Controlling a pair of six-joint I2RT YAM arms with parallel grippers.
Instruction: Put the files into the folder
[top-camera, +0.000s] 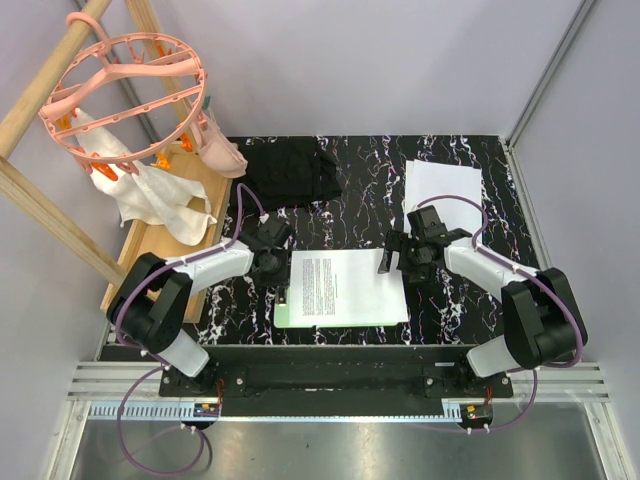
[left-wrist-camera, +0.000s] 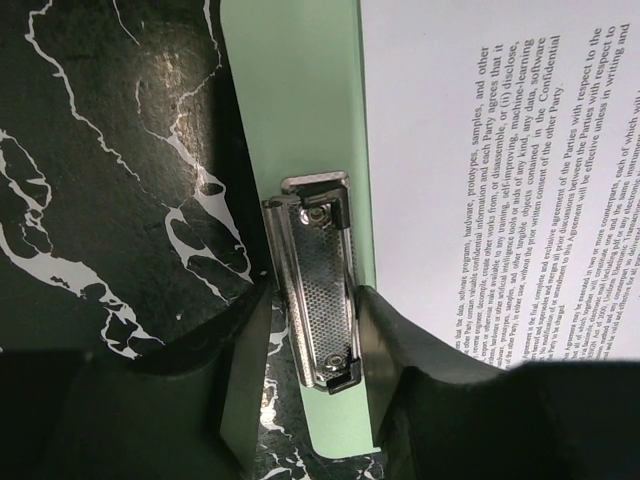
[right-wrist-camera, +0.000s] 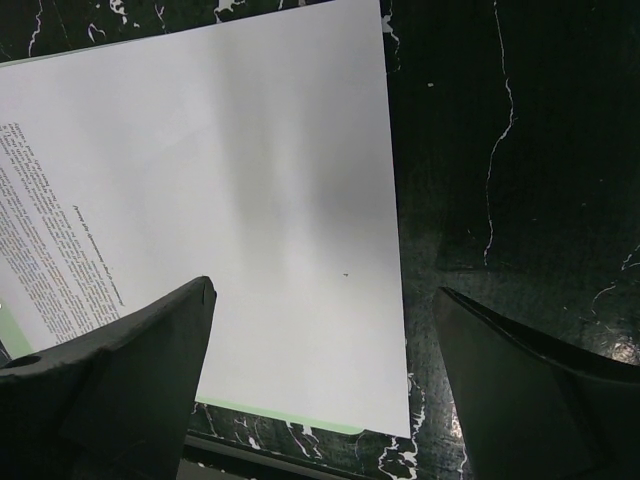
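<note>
The light-green folder (top-camera: 284, 318) lies flat near the table's front edge, with a printed file (top-camera: 345, 283) resting on it. My left gripper (top-camera: 271, 262) hovers at the folder's clip end. In the left wrist view the metal clip (left-wrist-camera: 318, 290) sits between the fingers of the left gripper (left-wrist-camera: 315, 365). The right finger touches the clip's side and a gap shows on the left. The folder (left-wrist-camera: 295, 110) and the printed file (left-wrist-camera: 480, 170) lie beyond. My right gripper (top-camera: 400, 255) (right-wrist-camera: 325, 350) stands wide open over the file's (right-wrist-camera: 250, 180) blank end, holding nothing. More white files (top-camera: 442, 185) lie at the back right.
A black fabric piece (top-camera: 290, 170) lies at the back of the marble table (top-camera: 350, 190). At the left, a wooden rack carries a pink round hanger (top-camera: 125, 90) and a white cloth (top-camera: 160, 200) over a wooden board (top-camera: 150, 250).
</note>
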